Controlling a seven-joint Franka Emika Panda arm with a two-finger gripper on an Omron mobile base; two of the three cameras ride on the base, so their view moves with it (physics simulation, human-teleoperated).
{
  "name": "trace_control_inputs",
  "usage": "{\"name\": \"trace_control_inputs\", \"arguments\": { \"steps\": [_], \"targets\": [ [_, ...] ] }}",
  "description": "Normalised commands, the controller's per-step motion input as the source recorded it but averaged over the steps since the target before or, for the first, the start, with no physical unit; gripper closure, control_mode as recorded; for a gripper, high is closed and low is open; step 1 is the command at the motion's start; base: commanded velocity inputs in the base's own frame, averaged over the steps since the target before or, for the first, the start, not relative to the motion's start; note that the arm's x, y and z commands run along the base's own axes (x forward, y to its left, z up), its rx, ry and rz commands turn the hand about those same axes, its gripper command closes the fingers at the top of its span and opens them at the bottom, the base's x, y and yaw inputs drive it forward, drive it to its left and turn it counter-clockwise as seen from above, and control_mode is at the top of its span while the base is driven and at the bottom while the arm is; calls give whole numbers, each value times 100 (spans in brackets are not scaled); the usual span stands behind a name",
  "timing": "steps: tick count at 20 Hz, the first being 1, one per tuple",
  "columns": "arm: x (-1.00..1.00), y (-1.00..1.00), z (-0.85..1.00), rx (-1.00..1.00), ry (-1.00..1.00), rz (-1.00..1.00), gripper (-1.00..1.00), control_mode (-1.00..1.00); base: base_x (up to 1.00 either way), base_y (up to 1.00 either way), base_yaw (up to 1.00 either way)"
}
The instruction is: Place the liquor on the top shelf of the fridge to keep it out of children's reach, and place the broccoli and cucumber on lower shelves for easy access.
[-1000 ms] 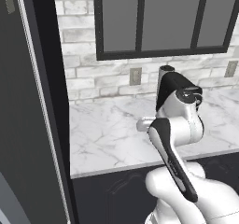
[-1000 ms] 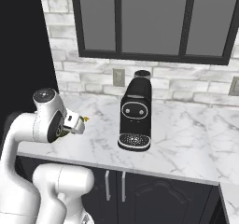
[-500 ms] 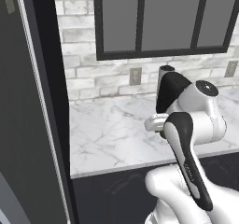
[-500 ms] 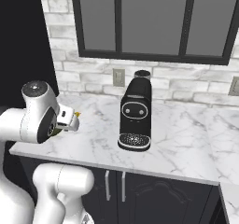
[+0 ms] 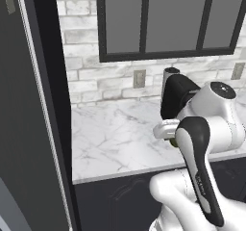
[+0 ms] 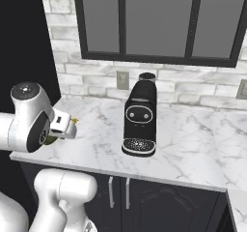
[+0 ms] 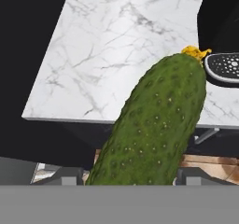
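**Cucumber in hand above the counter edge**

Above the front left corner of the marble counter point(image 6: 193, 144), the gripper point(image 7: 126, 174) is clamped on the cucumber point(image 7: 154, 125), which runs out lengthwise between the two finger tips, its yellow-tipped end pointing away. It looks firm and light, with a pebbled skin that should resist slipping; a hold around its thick middle seems the soundest. A black coffee machine point(image 6: 140, 117) stands on the counter near its back edge, to the right of the gripper. Dark fridge point(image 5: 33, 129) panels rise off the counter's left edge, and that door edge is what the arm will probably have to clear.
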Motion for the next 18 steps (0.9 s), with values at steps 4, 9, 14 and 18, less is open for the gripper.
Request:
{"name": "trace_control_inputs", "arguments": {
  "steps": [4, 9, 14, 18],
  "targets": [
    [-14, -1, 0, 0, 0, 0, 100, -100, 0, 0, 0],
    [-2, 0, 0, 0, 0, 0, 100, -100, 0, 0, 0],
    [-2, 0, 0, 0, 0, 0, 100, 100, -23, -1, 0],
    [0, 0, 0, 0, 0, 0, 100, 100, -52, -1, 0]
  ]
}}
